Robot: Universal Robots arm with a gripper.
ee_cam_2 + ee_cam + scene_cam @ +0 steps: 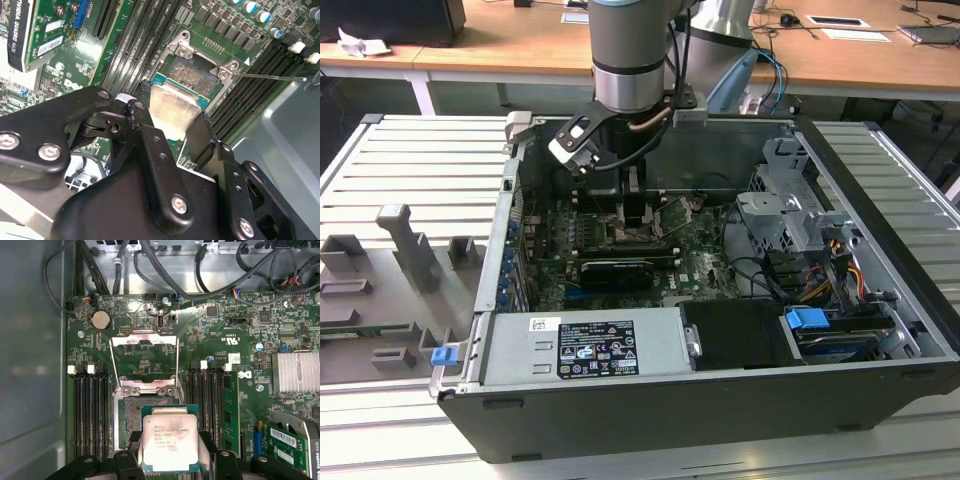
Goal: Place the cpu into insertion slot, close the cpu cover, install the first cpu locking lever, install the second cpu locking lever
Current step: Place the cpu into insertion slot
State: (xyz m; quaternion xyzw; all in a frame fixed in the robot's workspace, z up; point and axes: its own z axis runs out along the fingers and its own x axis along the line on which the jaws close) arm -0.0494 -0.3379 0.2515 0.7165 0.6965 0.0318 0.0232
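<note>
Motherboard (210,340) | gripper (172,119) grips cpu (170,437) over insertion slot (192,72) | cpu cover (145,339) raised

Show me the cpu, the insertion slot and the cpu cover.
cpu (170,440), first wrist view, middle of its metal top.
insertion slot (131,415), first wrist view, its exposed dark centre.
cpu cover (145,340), first wrist view, free-end bar of its frame.

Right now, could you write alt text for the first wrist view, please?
A black gripper holds a flat square silver-topped cpu partly over the square black insertion slot. The silvery metal-frame cpu cover is swung open, green motherboard around it.
</note>
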